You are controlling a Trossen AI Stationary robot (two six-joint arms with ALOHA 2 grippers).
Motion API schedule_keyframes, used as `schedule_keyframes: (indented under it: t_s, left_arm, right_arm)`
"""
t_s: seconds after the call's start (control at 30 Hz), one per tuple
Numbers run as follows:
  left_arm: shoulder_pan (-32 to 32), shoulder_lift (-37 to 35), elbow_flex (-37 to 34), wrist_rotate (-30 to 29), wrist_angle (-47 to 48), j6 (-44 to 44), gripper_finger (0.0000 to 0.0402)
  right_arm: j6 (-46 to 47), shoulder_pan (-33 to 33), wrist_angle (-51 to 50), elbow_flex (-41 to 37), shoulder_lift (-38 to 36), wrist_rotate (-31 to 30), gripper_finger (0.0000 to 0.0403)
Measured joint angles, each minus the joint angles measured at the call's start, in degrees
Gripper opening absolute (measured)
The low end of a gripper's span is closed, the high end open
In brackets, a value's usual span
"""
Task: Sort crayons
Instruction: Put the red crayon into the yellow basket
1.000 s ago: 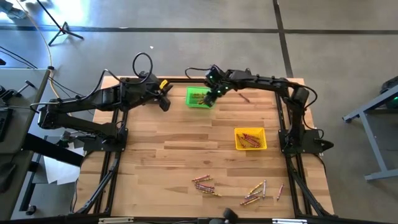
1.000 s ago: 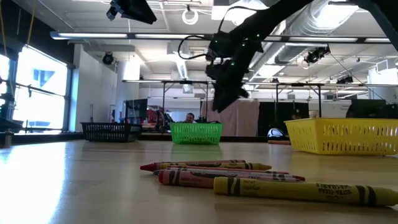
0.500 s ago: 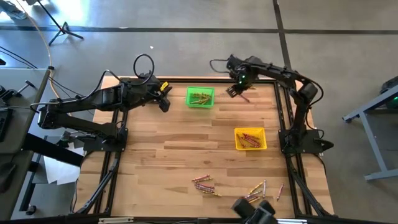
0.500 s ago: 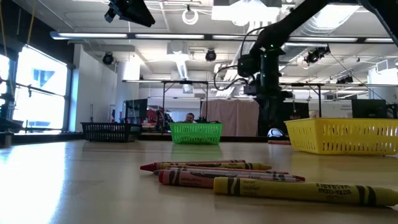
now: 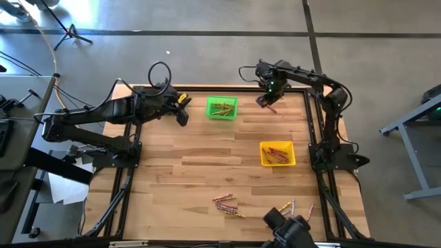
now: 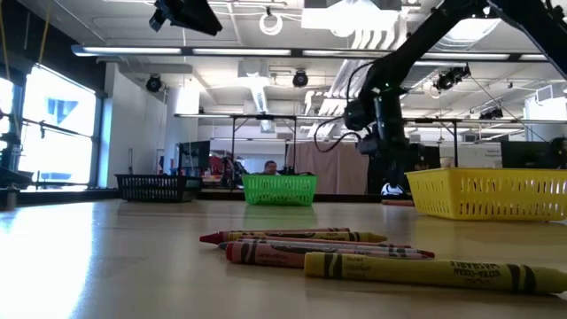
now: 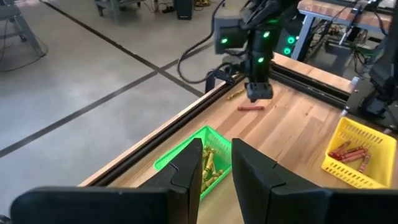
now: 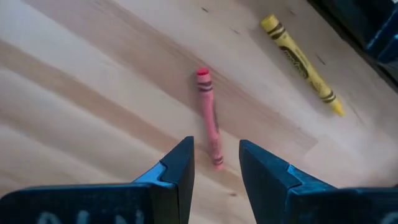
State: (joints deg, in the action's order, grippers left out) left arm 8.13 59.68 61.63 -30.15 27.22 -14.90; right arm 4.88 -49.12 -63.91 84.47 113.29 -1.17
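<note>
The right gripper (image 8: 214, 163), jaws parted and empty, hung over a red crayon (image 8: 209, 117) near the tabletop's far edge; the left gripper (image 7: 215, 163) waited, released, beside the green bin (image 5: 221, 107).

Grey concrete floor (image 5: 207, 17), bright windows (image 6: 53, 115)

Two black jointed arms, looped black cables (left arm (image 5: 103, 117) yellow-tagged; right arm (image 5: 310, 79) green lights).

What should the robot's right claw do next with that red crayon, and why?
Probably lower straight down and close on the thin red crayon. The right gripper hangs open above it, fingers either side of its near end, and the crayon lies loose on the wooden table, not in a bin.
</note>
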Motion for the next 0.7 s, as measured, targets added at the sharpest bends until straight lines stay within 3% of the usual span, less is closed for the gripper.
schedule_keyframes:
  t_s: [0.3,0.47,0.7]
  left_arm:
    - [-1.8,0.0,0.0,0.0,0.0,0.0,0.0072]
    - [-2.5,0.0,0.0,-0.1,0.0,0.0,0.0072]
    - [-2.7,0.0,0.0,-0.4,0.0,-0.5,0.0072]
  right_arm:
    - [-2.6,-1.3,0.9,0.0,4.0,-1.8,0.0114]
    - [-2.4,-2.3,1.0,0.0,6.7,3.2,0.0114]
    - [-2.4,-2.3,0.7,0.3,8.7,4.1,0.011]
